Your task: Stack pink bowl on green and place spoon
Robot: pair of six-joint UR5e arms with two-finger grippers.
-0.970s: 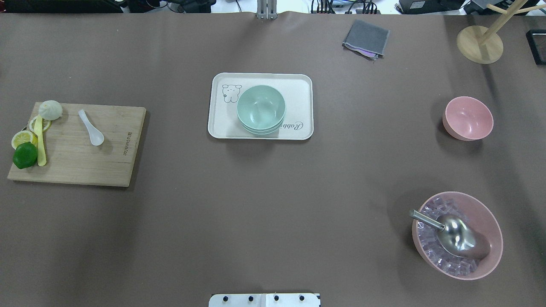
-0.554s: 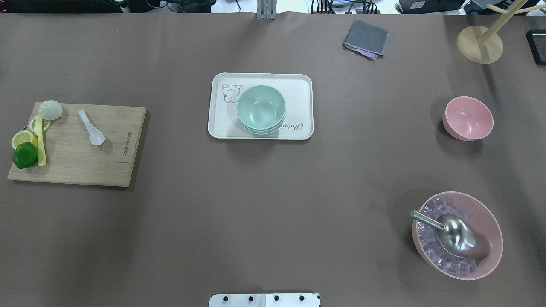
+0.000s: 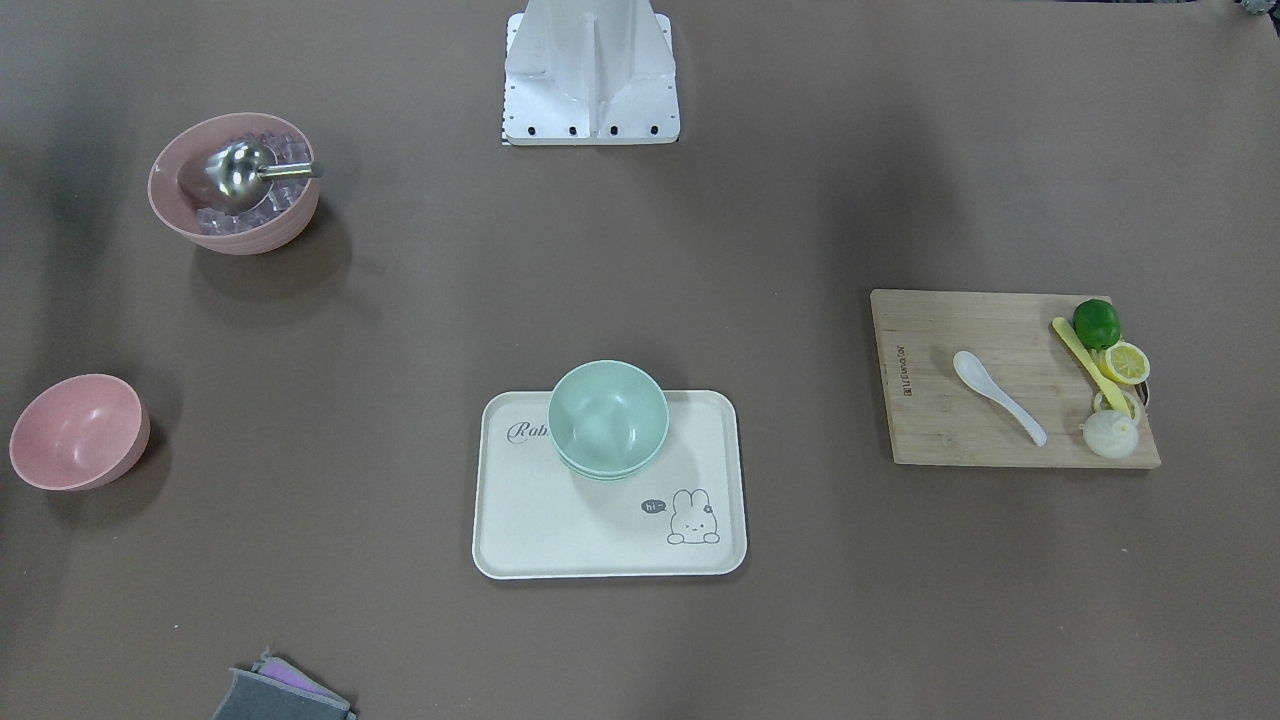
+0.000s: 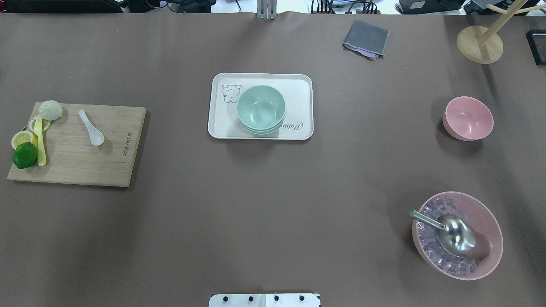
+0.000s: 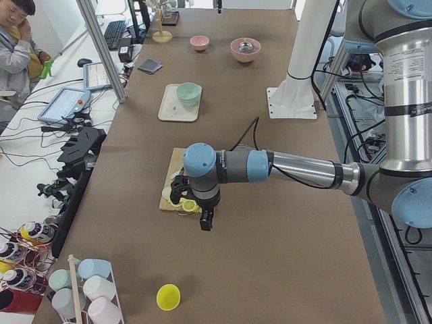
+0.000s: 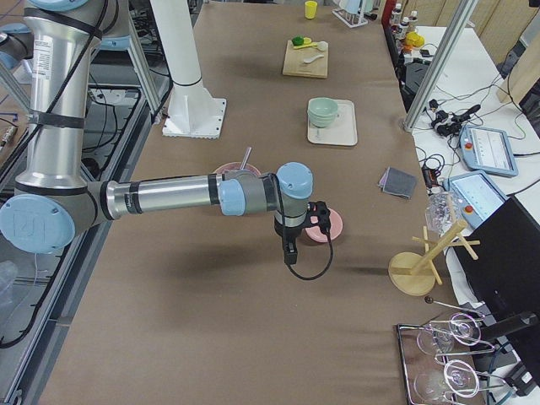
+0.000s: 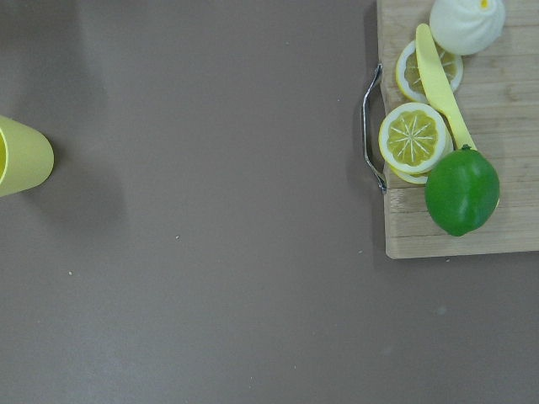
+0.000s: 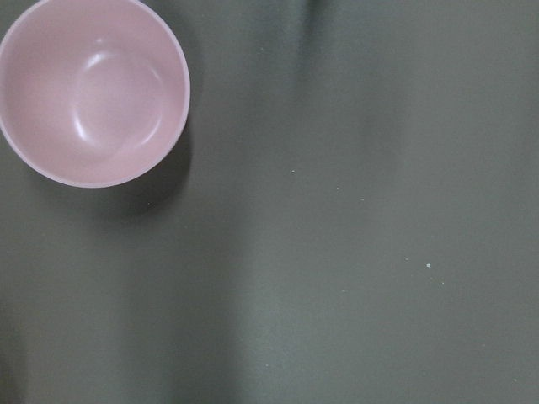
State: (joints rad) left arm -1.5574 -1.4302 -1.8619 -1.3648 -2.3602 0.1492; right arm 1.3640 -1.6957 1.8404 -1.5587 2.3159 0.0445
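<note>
Facing the robot, a cream tray (image 3: 520, 545) lies mid-surface (image 3: 400, 330) with a green bowl (image 3: 608, 415), topmost of a nested stack, on its half nearer the robot. The pink bowl (image 3: 78, 432) stands upright and empty at the tray's 9 o'clock, well apart. At 3 o'clock a cutting board (image 3: 930, 430) carries the white spoon (image 3: 995, 395), lying flat, plus a lime (image 3: 1096, 322), lemon slices (image 3: 1124, 362) and a yellow knife (image 3: 1085, 365). A larger pink bowl of ice (image 3: 280, 215) holds a metal scoop (image 3: 235, 170) at 10 o'clock.

From overhead, a grey cloth (image 4: 366, 38) sits at the tray's 2 o'clock and a wooden stand (image 4: 480, 44) at the pink bowl's 12 o'clock.

From the left end, the left end effector (image 5: 206, 219) points down just past the board's edge; a yellow cup (image 5: 168, 296) lies at its 7 o'clock. I cannot tell whether it is spread.

From the right end, the right end effector (image 6: 291, 251) points down with the pink bowl at its 2 o'clock; again, I cannot tell.

The left wrist view has the lime at 3 o'clock and the cup at 9.

The right wrist view has the pink bowl at 10 o'clock.
</note>
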